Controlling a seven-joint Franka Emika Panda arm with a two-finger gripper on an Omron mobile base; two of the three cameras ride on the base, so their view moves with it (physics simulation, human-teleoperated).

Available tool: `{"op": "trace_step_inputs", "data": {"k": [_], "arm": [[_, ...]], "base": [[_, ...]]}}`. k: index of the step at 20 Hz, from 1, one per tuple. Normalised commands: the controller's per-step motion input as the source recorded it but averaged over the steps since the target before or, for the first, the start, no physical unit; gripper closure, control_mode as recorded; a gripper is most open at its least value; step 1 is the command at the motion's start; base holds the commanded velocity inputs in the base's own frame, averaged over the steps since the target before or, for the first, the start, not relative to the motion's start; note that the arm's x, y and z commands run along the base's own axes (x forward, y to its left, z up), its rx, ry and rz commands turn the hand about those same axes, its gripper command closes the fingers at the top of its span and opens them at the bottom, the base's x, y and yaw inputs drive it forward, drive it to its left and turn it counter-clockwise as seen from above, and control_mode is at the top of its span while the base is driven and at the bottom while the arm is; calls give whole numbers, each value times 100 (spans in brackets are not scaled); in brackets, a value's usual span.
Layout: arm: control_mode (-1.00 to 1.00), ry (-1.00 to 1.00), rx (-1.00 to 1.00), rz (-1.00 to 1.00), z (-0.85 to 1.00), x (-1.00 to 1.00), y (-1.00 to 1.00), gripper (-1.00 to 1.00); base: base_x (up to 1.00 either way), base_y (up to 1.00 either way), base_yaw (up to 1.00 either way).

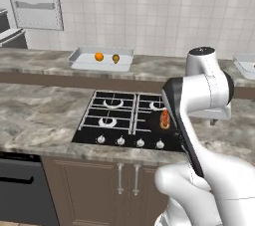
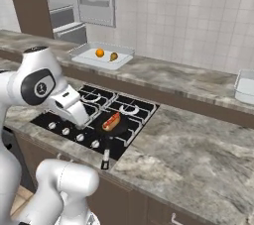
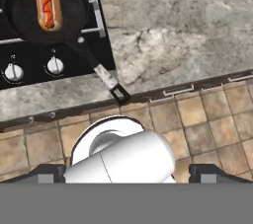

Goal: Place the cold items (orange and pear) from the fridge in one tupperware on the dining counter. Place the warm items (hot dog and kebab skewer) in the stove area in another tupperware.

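The gripper (image 3: 126, 171) points down at the tiled floor; its fingers are spread wide. Ahead of it, the bun-wrapped hot dog (image 3: 48, 2) lies in a round black frying pan (image 3: 29, 23) on the black gas stove (image 1: 114, 115). Farther off, the orange (image 1: 99, 56) and brown pear (image 1: 115, 58) sit in a shallow white tupperware tray (image 1: 82, 59).

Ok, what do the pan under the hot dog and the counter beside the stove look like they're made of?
Pan: dark matte metal by its look, its handle ending in a paler steel-like stretch. Counter: mottled grey stone, probably granite, with a faint sheen; being rendered, that stays a guess.
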Motion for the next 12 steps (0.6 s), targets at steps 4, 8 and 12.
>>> {"op": "trace_step_inputs", "data": {"k": [4,8,12], "arm": [[-100,0,3,-3,-1,14,0,-100],[-100,0,20,-3,-10,67,0,-100],[-100,-9,9,7,-53,39,0,-100]], "base": [[21,0,-5],[0,0,0],[0,0,0]]}}
